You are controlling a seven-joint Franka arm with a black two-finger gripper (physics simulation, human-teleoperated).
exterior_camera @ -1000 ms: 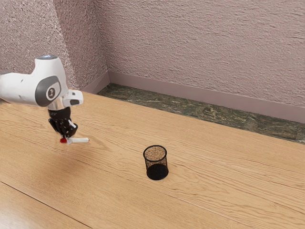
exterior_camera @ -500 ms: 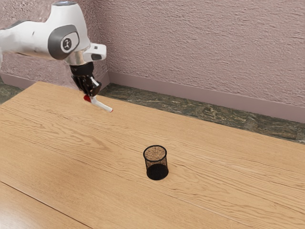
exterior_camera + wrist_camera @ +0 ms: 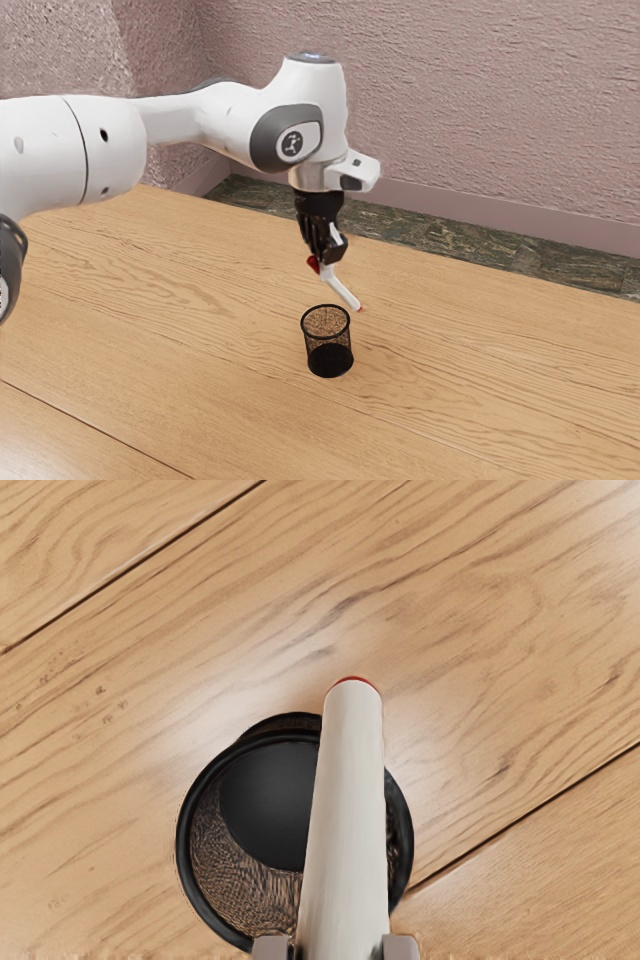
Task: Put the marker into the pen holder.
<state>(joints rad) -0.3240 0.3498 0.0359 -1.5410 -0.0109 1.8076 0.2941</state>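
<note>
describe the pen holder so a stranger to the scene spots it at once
On the wooden table, below the black gripper, stands the pen holder, a round black mesh cup. Unlike the slim white marker held above it, it is wide, dark and open at the top.

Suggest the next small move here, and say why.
I'd probably rotate the gripper to bring the marker nearer upright, tip over the opening, before lowering. The marker slants in its grip, and in the wrist view its red-edged tip reaches past the rim of the pen holder; going straight down would likely miss or catch the rim.
</note>
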